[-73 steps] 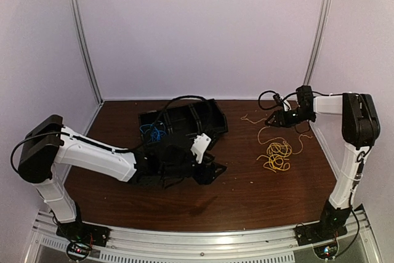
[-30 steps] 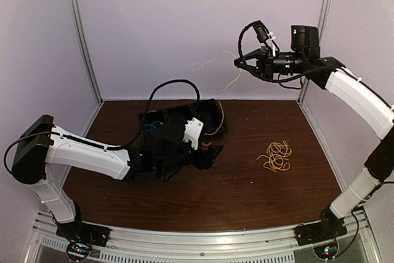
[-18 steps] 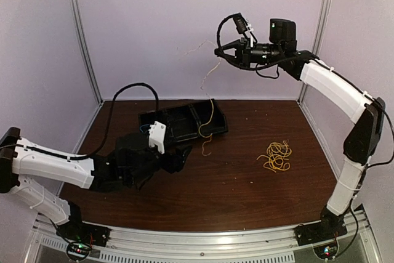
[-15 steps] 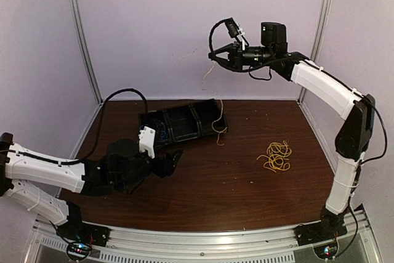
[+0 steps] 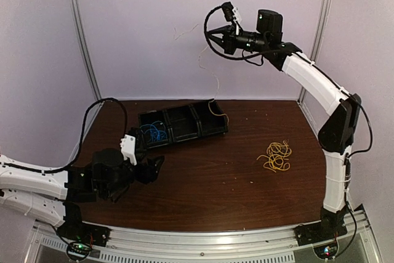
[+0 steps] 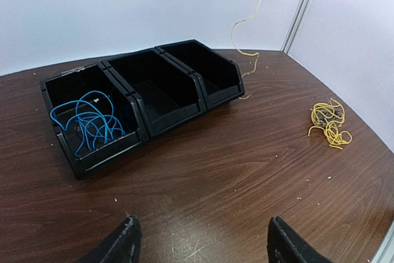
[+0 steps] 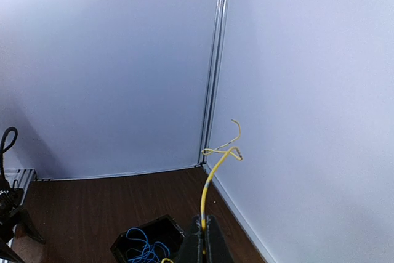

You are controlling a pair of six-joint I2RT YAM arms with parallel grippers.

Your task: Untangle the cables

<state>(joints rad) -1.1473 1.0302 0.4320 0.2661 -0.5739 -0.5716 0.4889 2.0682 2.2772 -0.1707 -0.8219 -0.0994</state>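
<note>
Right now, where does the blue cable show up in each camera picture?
Top external: blue cable left of centre, in the left-end compartment of the black tray.
Left wrist: left side, same compartment.
Right wrist: bottom edge, left of centre.
Shared landmark: that black tray.

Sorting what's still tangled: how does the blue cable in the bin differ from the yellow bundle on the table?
The blue cable lies in the left-end compartment of the bins; the yellow bundle lies on the bare table, right of the bins. The blue cable spreads in wide loose loops; the yellow bundle is a tighter, denser clump. Both are thin wire in curly loops.
</note>
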